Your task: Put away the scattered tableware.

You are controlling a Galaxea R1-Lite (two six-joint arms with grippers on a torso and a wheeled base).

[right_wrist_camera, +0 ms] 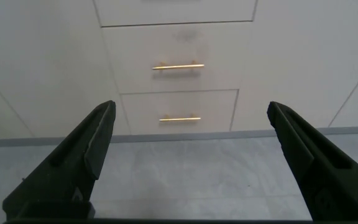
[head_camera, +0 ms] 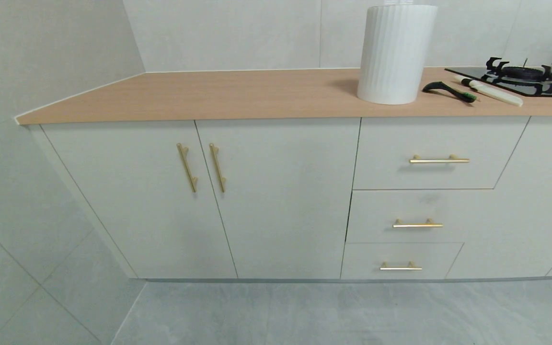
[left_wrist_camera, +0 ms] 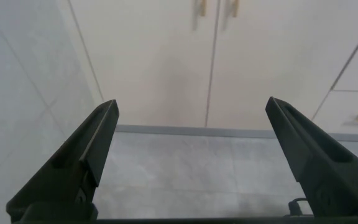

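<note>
On the wooden countertop (head_camera: pixel 209 96) at the far right lie a black-handled utensil with a green tip (head_camera: pixel 448 90) and a cream-coloured knife (head_camera: pixel 491 91), beside a tall white ribbed holder (head_camera: pixel 393 52). My left gripper (left_wrist_camera: pixel 191 109) is open, held low before the double cabinet doors (left_wrist_camera: pixel 210 56) above the floor. My right gripper (right_wrist_camera: pixel 191 112) is open too, low in front of the lower drawers (right_wrist_camera: pixel 179 65). Nothing is between either pair of fingers.
A black gas hob (head_camera: pixel 530 76) sits at the counter's right end. Below are two cabinet doors with gold handles (head_camera: pixel 201 167) and three drawers with gold handles (head_camera: pixel 439 160). A tiled wall (head_camera: pixel 41 48) closes the left side. Grey floor tiles (head_camera: pixel 304 316) lie in front.
</note>
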